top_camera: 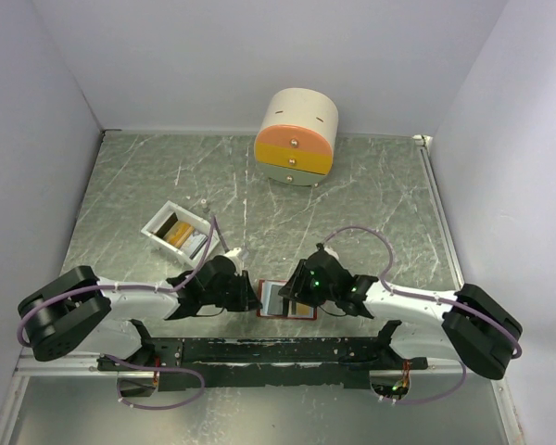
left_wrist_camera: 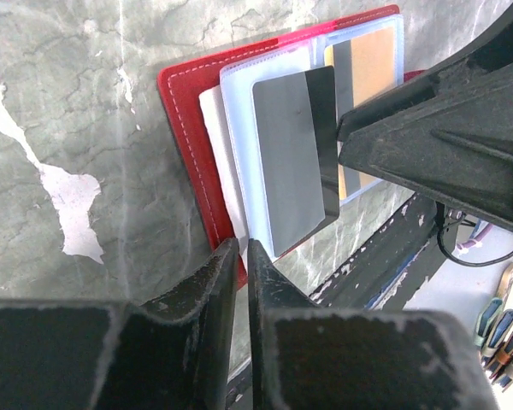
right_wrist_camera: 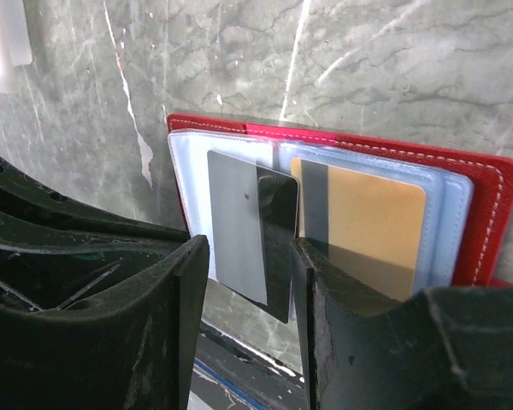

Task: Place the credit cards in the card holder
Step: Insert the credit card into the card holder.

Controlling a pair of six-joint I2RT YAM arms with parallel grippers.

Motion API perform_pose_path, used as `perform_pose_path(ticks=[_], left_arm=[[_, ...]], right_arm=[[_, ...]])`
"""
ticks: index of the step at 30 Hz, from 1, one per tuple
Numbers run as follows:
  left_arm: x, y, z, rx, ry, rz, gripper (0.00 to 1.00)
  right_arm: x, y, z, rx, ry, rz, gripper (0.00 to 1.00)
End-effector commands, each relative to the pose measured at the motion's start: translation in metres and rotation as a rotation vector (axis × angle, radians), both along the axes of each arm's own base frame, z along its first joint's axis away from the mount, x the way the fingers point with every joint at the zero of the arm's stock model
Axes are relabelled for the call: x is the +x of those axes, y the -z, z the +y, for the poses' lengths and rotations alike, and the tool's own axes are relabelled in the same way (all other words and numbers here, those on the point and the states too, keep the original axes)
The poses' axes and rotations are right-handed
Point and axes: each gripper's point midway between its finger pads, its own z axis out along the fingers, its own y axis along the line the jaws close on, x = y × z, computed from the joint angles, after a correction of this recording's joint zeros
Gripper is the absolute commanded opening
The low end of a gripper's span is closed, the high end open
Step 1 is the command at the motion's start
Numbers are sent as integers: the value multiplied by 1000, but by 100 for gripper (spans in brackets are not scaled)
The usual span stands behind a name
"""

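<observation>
Inside card holder (right_wrist_camera: 496,213), perhaps two cards (right_wrist_camera: 368,222).

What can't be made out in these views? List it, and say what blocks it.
Top view: the left gripper and right gripper cover parts of the card holder's edges.
Right wrist view: whether the right gripper's fingers touch the dark card between them.
Left wrist view: the right gripper hides the orange card's lower part.
Top view: the white tray's contents are too small to name.
</observation>
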Motion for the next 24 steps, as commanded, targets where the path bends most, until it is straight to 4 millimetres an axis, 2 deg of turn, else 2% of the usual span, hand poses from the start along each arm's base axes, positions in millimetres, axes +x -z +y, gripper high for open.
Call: perform_pose_path(ticks=[1, 17, 24], left_arm=[[-1, -3, -3, -34, 1, -12, 20], [-4, 0, -7, -49, 18, 3, 16], [-4, 2, -5, -45, 15, 7, 15]], right_arm=[[5, -1, 8, 8, -4, -10, 44], [13, -8, 26, 53, -49, -56, 43], [12, -10, 26, 48, -91, -82, 42]])
